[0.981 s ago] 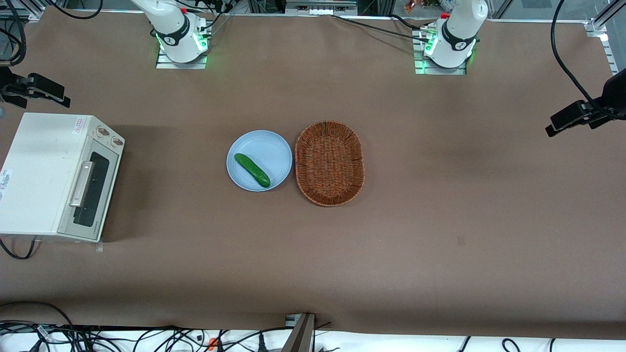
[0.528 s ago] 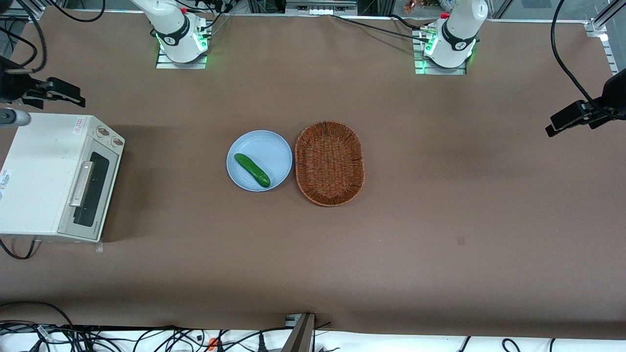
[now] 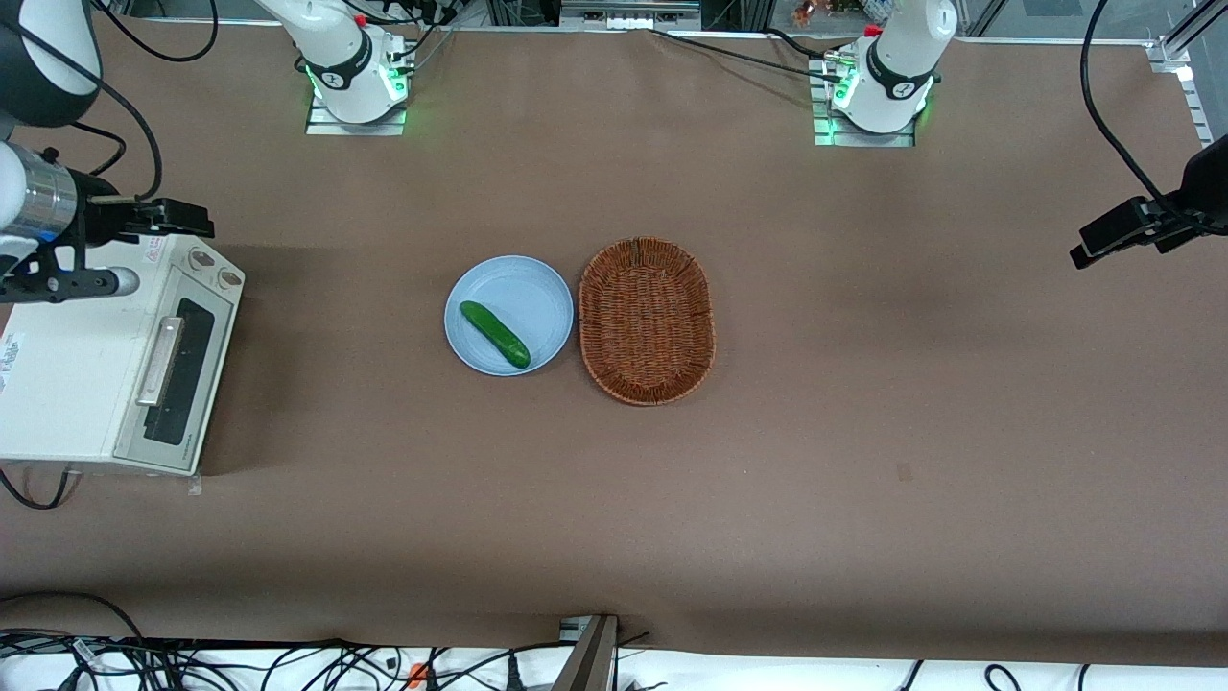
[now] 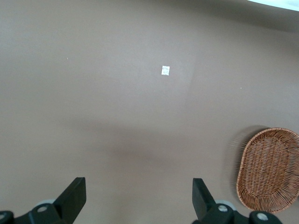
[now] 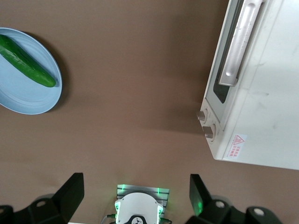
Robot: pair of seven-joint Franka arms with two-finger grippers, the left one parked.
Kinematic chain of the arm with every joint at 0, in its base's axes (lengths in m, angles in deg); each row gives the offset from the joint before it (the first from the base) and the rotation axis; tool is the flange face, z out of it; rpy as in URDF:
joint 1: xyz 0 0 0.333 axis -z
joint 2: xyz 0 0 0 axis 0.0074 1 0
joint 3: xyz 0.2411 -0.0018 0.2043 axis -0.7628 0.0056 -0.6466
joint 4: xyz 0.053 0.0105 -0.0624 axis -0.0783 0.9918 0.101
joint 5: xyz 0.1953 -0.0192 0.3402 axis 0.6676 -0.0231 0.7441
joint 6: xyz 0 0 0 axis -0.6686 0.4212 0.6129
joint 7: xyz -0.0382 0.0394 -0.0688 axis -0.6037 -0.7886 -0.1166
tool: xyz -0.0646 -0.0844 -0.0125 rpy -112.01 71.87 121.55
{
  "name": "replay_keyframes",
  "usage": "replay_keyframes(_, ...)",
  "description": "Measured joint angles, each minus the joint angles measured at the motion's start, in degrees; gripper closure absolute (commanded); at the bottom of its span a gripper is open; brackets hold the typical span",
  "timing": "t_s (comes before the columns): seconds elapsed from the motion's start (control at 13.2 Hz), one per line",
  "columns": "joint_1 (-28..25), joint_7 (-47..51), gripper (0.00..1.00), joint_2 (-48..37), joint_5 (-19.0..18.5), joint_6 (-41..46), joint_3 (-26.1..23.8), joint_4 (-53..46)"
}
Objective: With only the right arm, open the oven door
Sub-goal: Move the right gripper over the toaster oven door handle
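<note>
The cream-white toaster oven (image 3: 77, 355) stands at the working arm's end of the table. Its oven door (image 3: 177, 369), with dark glass and a long silver bar handle (image 3: 159, 361), is closed flat against the oven. In the right wrist view the oven door (image 5: 232, 56) and its handle (image 5: 241, 43) also look closed, with the two knobs (image 5: 205, 123) beside them. The right arm (image 3: 43, 206) reaches over the oven's top. My gripper (image 3: 195, 223) hangs above the knob end, farther from the front camera than the handle and touching nothing. It is open (image 5: 135, 189) with nothing between its fingers.
A light blue plate (image 3: 542, 288) with a green cucumber (image 3: 494, 334) lies mid-table, next to an oval wicker basket (image 3: 647, 320). The right arm's base (image 3: 350, 77) sits at the table's back edge, with cables along the front edge.
The right arm has swung in from the table's end toward the oven. My gripper now hangs over the oven's knob corner. The oven door has not moved.
</note>
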State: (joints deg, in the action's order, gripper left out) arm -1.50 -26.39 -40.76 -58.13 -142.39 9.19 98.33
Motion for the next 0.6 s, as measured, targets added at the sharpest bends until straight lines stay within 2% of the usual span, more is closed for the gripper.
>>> replay_keyframes(0.08, 0.0, 0.0, 0.02, 1.2, -1.3, -0.4, 0.0, 0.1)
replay_keyframes(0.15, 0.0, 0.0, 0.1, 2.5, -3.9, -1.3, 0.0, 0.2)
replay_keyframes(0.38, -0.4, 0.6, 0.41, 7.0, -10.9, -4.5, 0.0, 0.3)
replay_keyframes(0.6, -1.9, 3.4, 0.7, 10.5, -15.1, -6.5, 0.0, 0.2)
